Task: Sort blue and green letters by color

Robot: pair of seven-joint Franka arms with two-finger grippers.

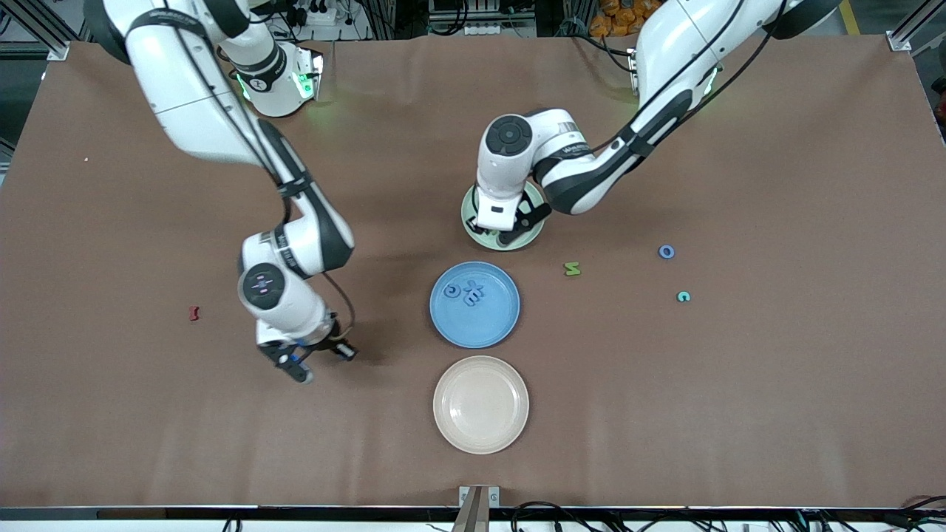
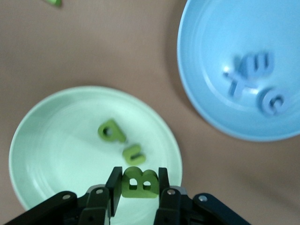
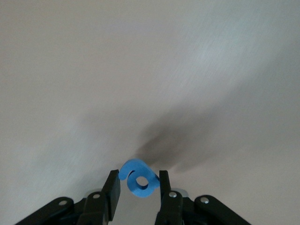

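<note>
You had bright, even light from above. The brown table (image 1: 776, 399) showed no glare, and only soft, short shadows lay under both arms. In the right wrist view a dark, fuzzy shadow fell on the table, and the picture looked pale and washed out. In the left wrist view the blue plate (image 2: 211, 70) and its letters looked blurry.

table (image 1: 739, 414) covered in matt brown cloth-like sheet; plates (image 1: 480, 440) smooth, slight gloss; arm shells (image 1: 185, 89) shiny white plastic; green letters (image 2: 133, 153) matt
</note>
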